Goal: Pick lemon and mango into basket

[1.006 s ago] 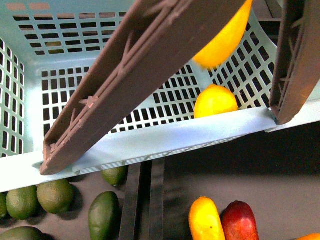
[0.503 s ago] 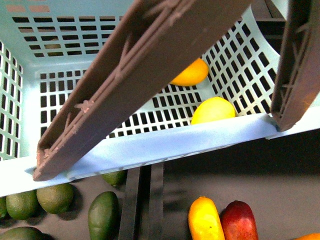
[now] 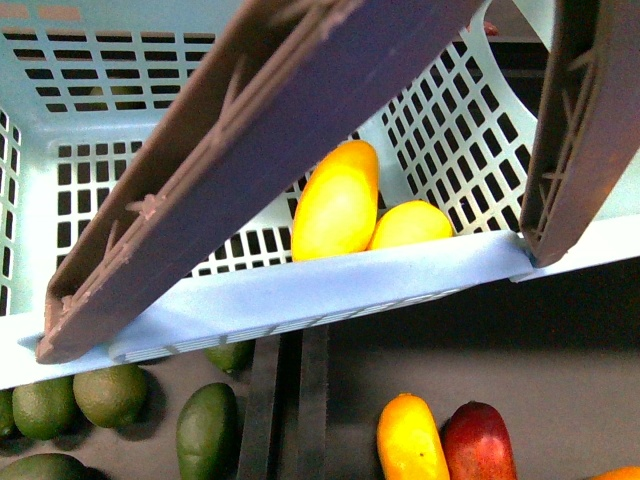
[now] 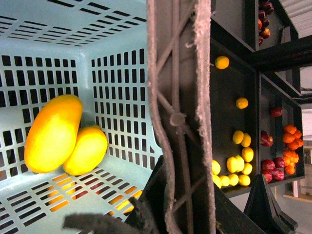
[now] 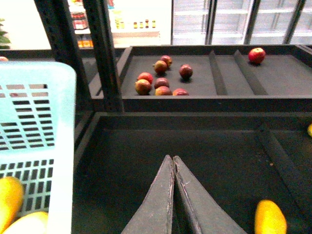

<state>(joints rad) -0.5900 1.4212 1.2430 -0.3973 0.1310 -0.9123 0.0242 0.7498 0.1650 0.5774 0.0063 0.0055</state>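
**Front view.** A light teal rectangular plastic basket (image 3: 300, 290) with slotted walls fills the upper part. Its brown ribbed swing handles (image 3: 270, 150) cross in front of it. Inside, against the near wall, the elongated yellow-orange smooth-skinned mango (image 3: 335, 200) leans tilted. The small plump bright yellow lemon (image 3: 410, 225) touches it on the right. With both fruits in the basket, the picking looks done. Below the basket, on the dark shelf (image 3: 560, 380), lie green oval avocados (image 3: 207, 430). A second yellow mango (image 3: 410, 440) lies there too, with a dark red mango (image 3: 478, 440) just beside it. Neither arm shows here.

**Left wrist view.** The mango (image 4: 53, 134) and lemon (image 4: 85, 150) rest side by side, touching, on the slotted floor of the basket (image 4: 117, 87). One brown handle (image 4: 180, 117) runs through the middle of the picture. The dark left fingers (image 4: 265, 209) flank it at the edge, and I cannot tell whether they clamp it. Small yellow fruits (image 4: 239, 161) sit in a shelf tray beyond.

**Right wrist view.** The grey right fingers (image 5: 161, 204) are pressed together with nothing between them, over a dark tray with a yellow fruit in it. A corner of the basket (image 5: 29, 122) stands off to one side. Red apples (image 5: 161, 78) lie in a farther tray.

**Handling.** The mango is probably the heavier fruit. It looks firm but easy to bruise, and its skin looks slippery, so it is best pinched across its broad middle. The lemon is likely light and stiff and would roll, so grip it around its belly.
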